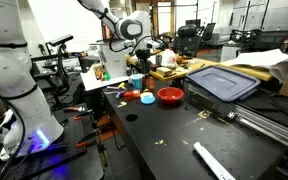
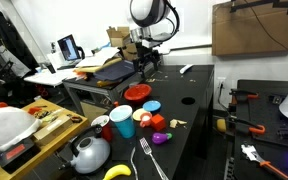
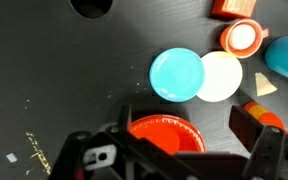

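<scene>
My gripper [image 3: 184, 120] is open and empty. It hangs above a red bowl [image 3: 162, 134] that shows between its two fingers on the black table [image 3: 44, 70]. Beyond the bowl lie a light blue disc [image 3: 176, 74] and a white disc [image 3: 222, 78], touching each other. In both exterior views the gripper [image 1: 140, 54] [image 2: 149, 62] is well above the table, with the red bowl [image 1: 170, 96] [image 2: 137, 92] below and apart from it. The blue disc [image 2: 151, 105] lies next to the bowl.
An orange cup [image 3: 242, 38], a red block [image 3: 234, 8] and a blue mug [image 2: 122, 122] stand near the discs. A kettle [image 2: 89, 153], banana [image 2: 117, 172] and fork [image 2: 149, 160] lie at the table's end. A grey tray [image 1: 224, 82] is behind the bowl.
</scene>
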Available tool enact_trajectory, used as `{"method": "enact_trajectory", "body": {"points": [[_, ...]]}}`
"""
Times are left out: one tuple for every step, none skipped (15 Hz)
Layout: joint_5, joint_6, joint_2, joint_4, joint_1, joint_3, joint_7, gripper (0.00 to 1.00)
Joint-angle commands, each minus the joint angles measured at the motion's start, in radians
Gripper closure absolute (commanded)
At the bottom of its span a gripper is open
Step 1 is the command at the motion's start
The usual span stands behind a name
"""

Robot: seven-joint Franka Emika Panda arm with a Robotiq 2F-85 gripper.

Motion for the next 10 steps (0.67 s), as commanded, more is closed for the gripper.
{"method": "enact_trajectory", "body": {"points": [[0.016,0.004,0.011,-0.021,0.027,0.034,-0.019,0.00],[0.008,0.010,0.024,-0.018,0.037,0.042,-0.020,0.00],[0.004,0.011,0.036,-0.014,0.046,0.049,-0.021,0.00],[-0.003,0.015,0.055,-0.007,0.055,0.054,-0.021,0.00],[-0.008,0.017,0.071,-0.002,0.063,0.059,-0.023,0.00],[-0.013,0.019,0.088,0.003,0.073,0.062,-0.025,0.00],[-0.029,0.023,0.106,0.010,0.083,0.062,-0.023,0.00],[-0.039,0.023,0.125,0.019,0.090,0.064,-0.030,0.00],[-0.049,0.028,0.142,0.025,0.095,0.065,-0.046,0.00],[-0.058,0.037,0.159,0.030,0.098,0.067,-0.071,0.00]]}}
